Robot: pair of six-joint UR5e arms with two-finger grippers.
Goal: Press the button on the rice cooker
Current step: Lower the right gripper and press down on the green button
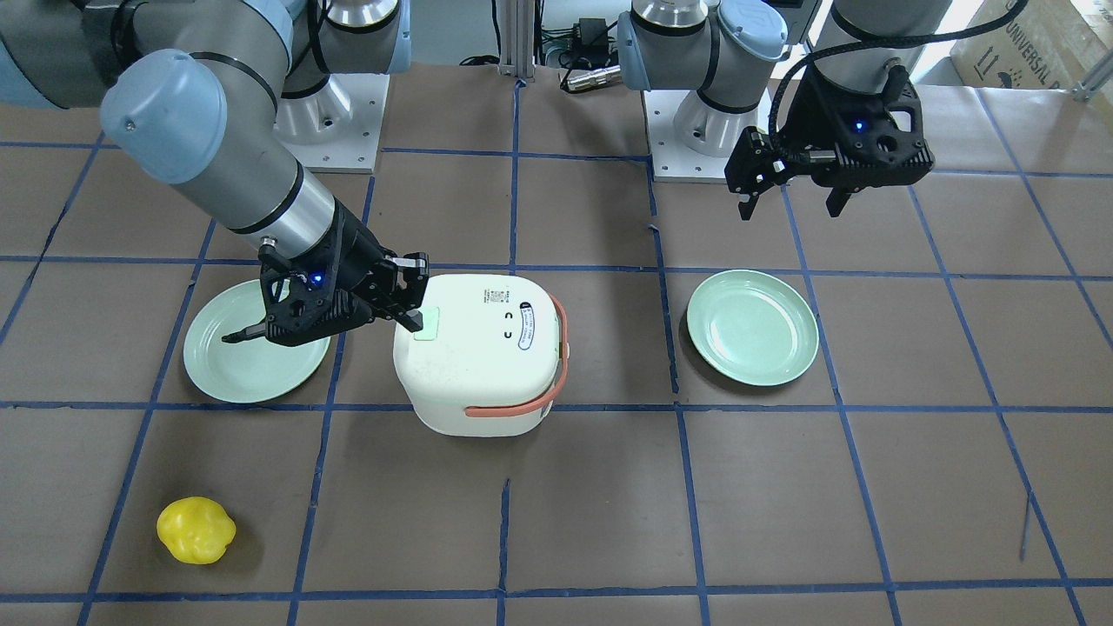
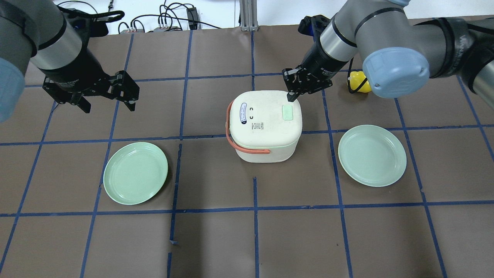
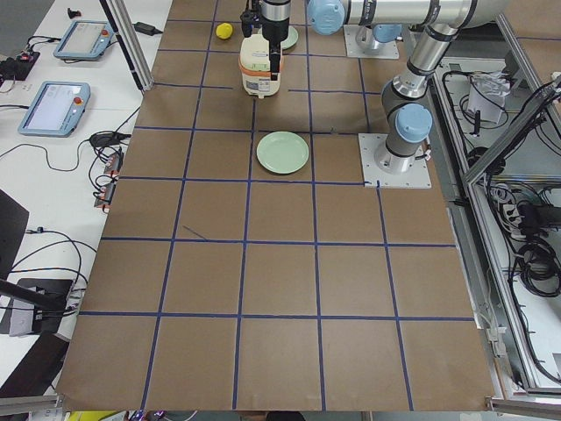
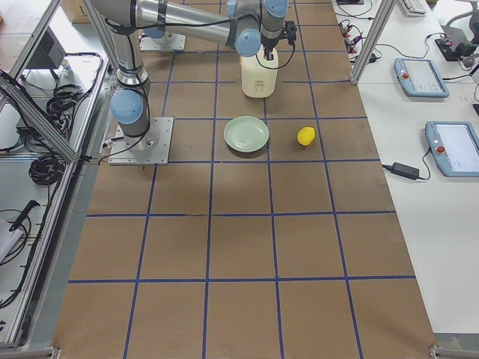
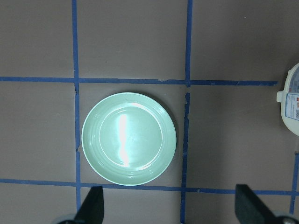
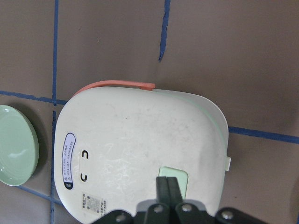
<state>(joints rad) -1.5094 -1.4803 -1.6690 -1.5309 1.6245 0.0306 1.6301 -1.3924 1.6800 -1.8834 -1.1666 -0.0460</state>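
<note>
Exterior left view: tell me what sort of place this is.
Most likely a robotics lab workcell, not a kitchen: industrial arms mounted on a table marked with a blue tape grid, teach pendants on the side bench, and loose cables running alongside.

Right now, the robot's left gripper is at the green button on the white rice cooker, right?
Not quite. It is the right gripper at the green button on the white rice cooker. The overhead view shows that arm coming in from the right, while the left gripper hangs open, away from the cooker.
</note>
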